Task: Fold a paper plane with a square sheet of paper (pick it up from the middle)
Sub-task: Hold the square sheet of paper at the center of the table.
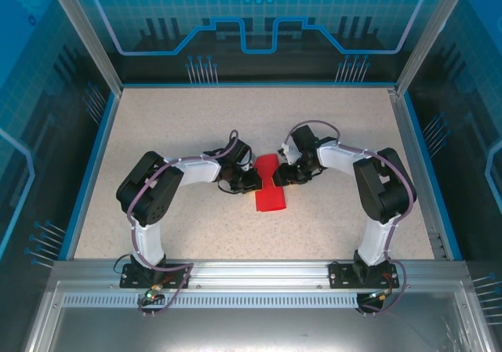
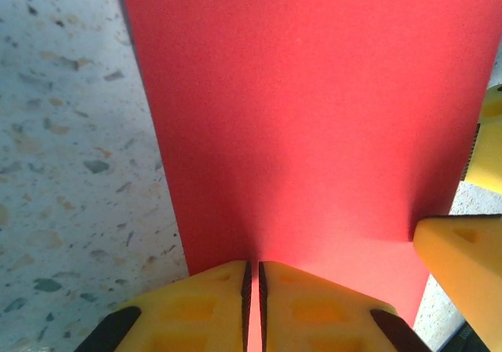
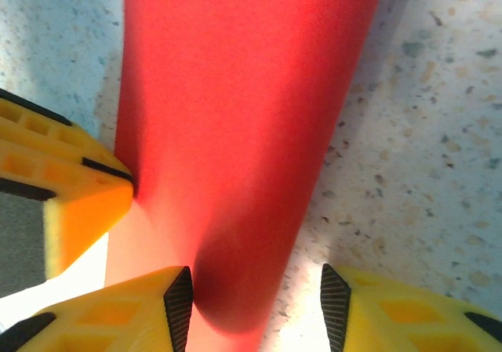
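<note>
Mid worktop [image 1: 157, 132] lies red paper [image 1: 271, 187]: thin, light, floppy, likely creases easily, so pinch at edge; left gripper [image 2: 252, 289] jaws clenched on its edge, right gripper [image 3: 255, 305] jaws released astride it

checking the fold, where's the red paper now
In the top view the red paper sits mid-table, pinched by the left tool, the right tool open on its other side.

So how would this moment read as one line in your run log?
red paper: partly folded | left claw: shut on its edge | right claw: open, astride the paper
</note>
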Tool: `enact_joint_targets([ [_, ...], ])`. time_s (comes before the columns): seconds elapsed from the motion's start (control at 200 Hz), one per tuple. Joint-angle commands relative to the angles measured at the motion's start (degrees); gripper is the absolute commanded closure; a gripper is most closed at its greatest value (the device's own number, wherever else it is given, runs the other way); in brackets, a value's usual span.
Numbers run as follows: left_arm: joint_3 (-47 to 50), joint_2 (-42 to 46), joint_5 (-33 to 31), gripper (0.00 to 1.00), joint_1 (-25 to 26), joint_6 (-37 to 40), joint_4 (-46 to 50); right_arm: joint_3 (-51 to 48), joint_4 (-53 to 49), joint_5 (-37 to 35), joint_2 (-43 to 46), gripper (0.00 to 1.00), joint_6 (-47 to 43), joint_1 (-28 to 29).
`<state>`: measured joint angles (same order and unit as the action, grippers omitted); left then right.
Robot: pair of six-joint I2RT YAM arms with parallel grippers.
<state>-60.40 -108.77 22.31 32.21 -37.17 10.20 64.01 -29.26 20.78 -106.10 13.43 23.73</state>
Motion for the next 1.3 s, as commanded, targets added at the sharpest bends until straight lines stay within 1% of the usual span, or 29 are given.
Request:
enact_joint_targets([
  [0.0,-1.43,0.03,1.13,0.86,0.40,0.21,0.44,1.89,-3.28,-3.34,-0.51,0.50,-2.06,0.98],
  [0.16,-1.16,1.48,2.12,0.84,0.35,-0.58,-0.35,2.09,-4.01,-4.42,-0.68,0.55,-3.11,1.04],
  [0.405,-2.64,4.65,1.56,0.76,0.37,0.15,2.28,2.43,-4.81,-5.05,-1.01,0.59,-5.01,1.13],
  [0.54,-2.97,4.91,1.02,0.76,0.34,1.12,3.62,2.83,-5.49,-5.13,-1.02,0.59,-6.35,1.13],
  [0.765,-3.04,3.85,1.08,0.76,0.40,0.90,3.00,3.13,-5.83,-5.52,-1.47,0.59,-6.92,1.22],
  [0.89,-3.31,3.83,0.81,0.76,0.37,1.30,3.46,3.05,-5.82,-6.43,-1.66,0.58,-5.77,1.06],
  [0.97,-3.36,3.92,0.71,0.76,0.33,1.29,3.51,2.96,-5.21,-5.68,-1.57,0.58,-5.56,1.13],
  [1.29,-3.65,2.43,1.25,0.76,0.40,1.39,2.83,3.88,-6.87,-7.53,-2.14,0.59,-7.03,1.41],
])
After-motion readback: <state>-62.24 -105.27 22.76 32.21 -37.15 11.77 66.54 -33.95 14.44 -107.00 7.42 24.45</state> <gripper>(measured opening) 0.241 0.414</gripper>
